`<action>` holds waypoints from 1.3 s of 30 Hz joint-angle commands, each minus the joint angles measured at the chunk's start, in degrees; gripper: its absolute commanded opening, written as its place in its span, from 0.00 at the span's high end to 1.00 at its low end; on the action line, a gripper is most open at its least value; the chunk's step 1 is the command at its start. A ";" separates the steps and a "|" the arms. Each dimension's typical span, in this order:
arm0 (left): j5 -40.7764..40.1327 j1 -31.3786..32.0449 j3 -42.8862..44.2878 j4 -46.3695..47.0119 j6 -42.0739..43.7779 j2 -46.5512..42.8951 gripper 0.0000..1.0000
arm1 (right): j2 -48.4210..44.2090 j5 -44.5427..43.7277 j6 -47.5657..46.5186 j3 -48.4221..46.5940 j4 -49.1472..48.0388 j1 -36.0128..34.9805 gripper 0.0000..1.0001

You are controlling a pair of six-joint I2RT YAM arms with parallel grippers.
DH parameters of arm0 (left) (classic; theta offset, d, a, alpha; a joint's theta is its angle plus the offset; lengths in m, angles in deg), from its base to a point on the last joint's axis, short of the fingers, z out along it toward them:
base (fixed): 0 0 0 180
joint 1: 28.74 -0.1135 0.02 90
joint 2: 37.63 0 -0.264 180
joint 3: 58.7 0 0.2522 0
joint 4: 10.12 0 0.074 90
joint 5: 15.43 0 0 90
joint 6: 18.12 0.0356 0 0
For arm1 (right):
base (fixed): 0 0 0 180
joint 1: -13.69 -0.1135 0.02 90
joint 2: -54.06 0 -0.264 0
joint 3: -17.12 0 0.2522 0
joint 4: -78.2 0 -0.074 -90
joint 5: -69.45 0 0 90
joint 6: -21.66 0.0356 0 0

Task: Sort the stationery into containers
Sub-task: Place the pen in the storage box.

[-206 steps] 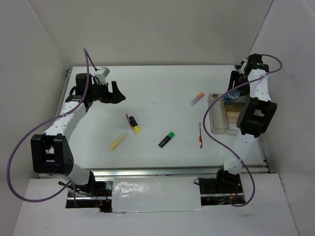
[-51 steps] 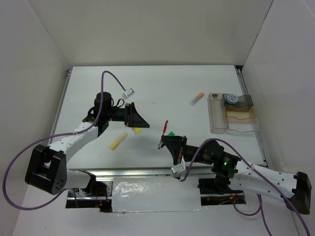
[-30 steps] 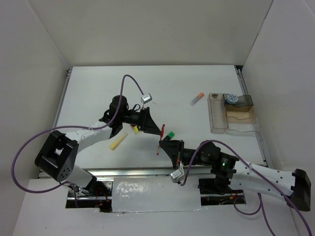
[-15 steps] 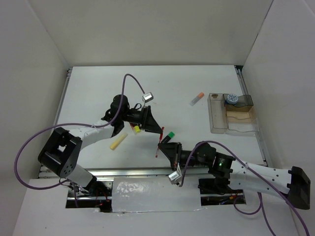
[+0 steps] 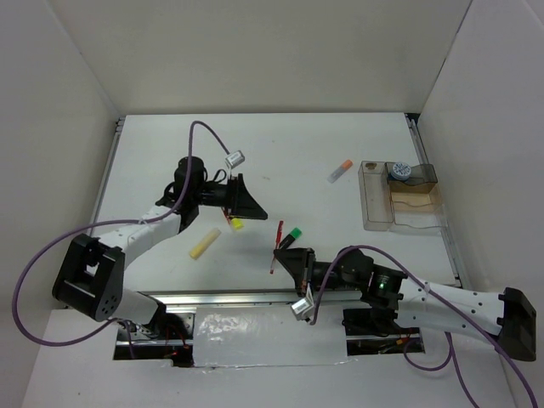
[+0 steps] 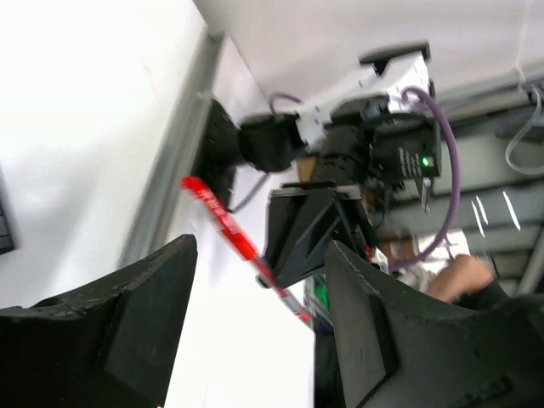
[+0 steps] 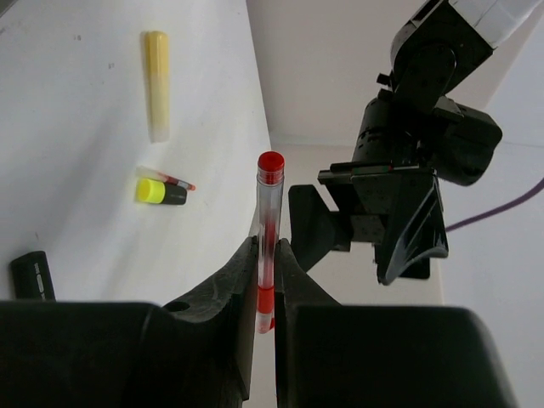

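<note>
My right gripper (image 5: 284, 254) (image 7: 265, 246) is shut on a thin red pen (image 5: 278, 240) (image 7: 269, 217), held level above the table near the front middle. My left gripper (image 5: 247, 204) (image 6: 263, 255) is open and faces that pen (image 6: 228, 235) from the left with a gap between them; nothing is in its jaws. A yellow-capped highlighter (image 5: 236, 224) (image 7: 161, 192) lies just under the left gripper. The green-capped highlighter (image 5: 293, 234) lies beside the right gripper. On the table are a pale yellow stick (image 5: 204, 244) (image 7: 156, 85) and an orange-capped marker (image 5: 340, 170). The smoky organiser (image 5: 375, 204) holds the blue-topped tub (image 5: 399, 172).
A second thin red pen (image 7: 167, 178) lies next to the yellow-capped highlighter. The organiser's tan wood section (image 5: 416, 202) sits by the right wall. A metal rail (image 5: 255, 296) runs along the table's front edge, below the right arm (image 5: 425, 297).
My left gripper has pulled back up and to the left, away from the red pen, and its jaws stand wider. The right gripper keeps hold of the pen, almost still.
</note>
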 commanded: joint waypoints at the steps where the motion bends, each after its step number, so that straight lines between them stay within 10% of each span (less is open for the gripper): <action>1: -0.65 -2.95 0.24 -3.70 4.66 -2.52 0.26 | -0.75 -0.75 -1.85 0.55 -1.83 -0.60 1.00; 28: -8.65 2.93 5.51 -20.41 16.09 2.84 0.32 | 6.28 -0.40 -3.44 -0.76 -9.04 -2.62 1.00; 39: -0.65 6.89 5.69 -10.84 9.33 5.30 0.54 | 9.35 -1.46 -4.76 0.37 -14.30 -2.53 0.97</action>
